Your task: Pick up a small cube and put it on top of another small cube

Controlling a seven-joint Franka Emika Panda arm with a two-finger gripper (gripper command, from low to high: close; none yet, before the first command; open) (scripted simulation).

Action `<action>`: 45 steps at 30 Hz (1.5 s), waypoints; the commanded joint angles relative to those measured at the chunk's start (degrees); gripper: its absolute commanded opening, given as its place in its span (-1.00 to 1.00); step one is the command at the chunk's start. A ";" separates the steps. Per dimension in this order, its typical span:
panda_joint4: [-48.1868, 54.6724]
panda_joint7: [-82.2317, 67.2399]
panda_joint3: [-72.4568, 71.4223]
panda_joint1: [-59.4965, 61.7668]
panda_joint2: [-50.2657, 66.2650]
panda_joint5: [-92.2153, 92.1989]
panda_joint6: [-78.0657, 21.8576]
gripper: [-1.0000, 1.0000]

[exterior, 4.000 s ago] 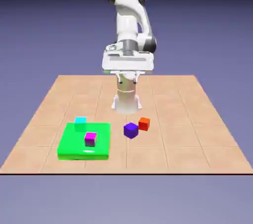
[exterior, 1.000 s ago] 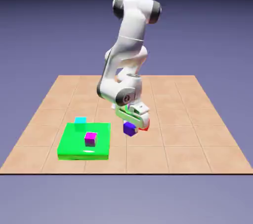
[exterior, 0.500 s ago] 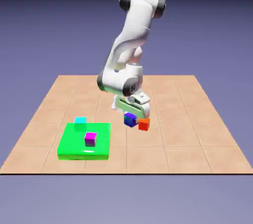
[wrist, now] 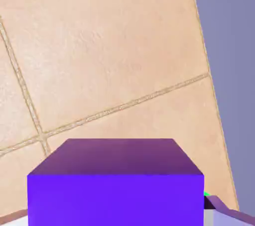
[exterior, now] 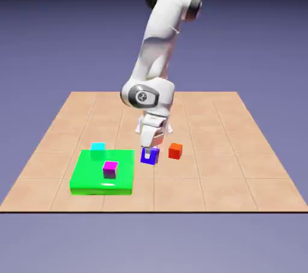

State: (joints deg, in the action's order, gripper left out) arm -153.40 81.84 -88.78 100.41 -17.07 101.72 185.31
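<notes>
My pincer (exterior: pixel 148 153) grips the violet cube (exterior: pixel 150 157) between its tips, near the orange-red cube (exterior: pixel 175 151).

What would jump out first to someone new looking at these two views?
Probably the bright green block at the exterior view's lower left, with the magenta cube on it. Next, the violet cube held between the jaws, huge along the hand view's bottom edge. The orange-red cube sits alone to the exterior view's right of it.
</notes>
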 commanded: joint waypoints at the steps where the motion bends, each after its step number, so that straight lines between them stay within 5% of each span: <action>1: -0.09 1.42 1.45 -0.93 -0.07 -2.54 -1.02 -1.00; 45: -4.00 65.87 64.77 -41.57 -2.93 -112.18 -44.48 -1.00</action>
State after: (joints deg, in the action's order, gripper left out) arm -157.40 147.73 -24.01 58.84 -20.00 -10.42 140.90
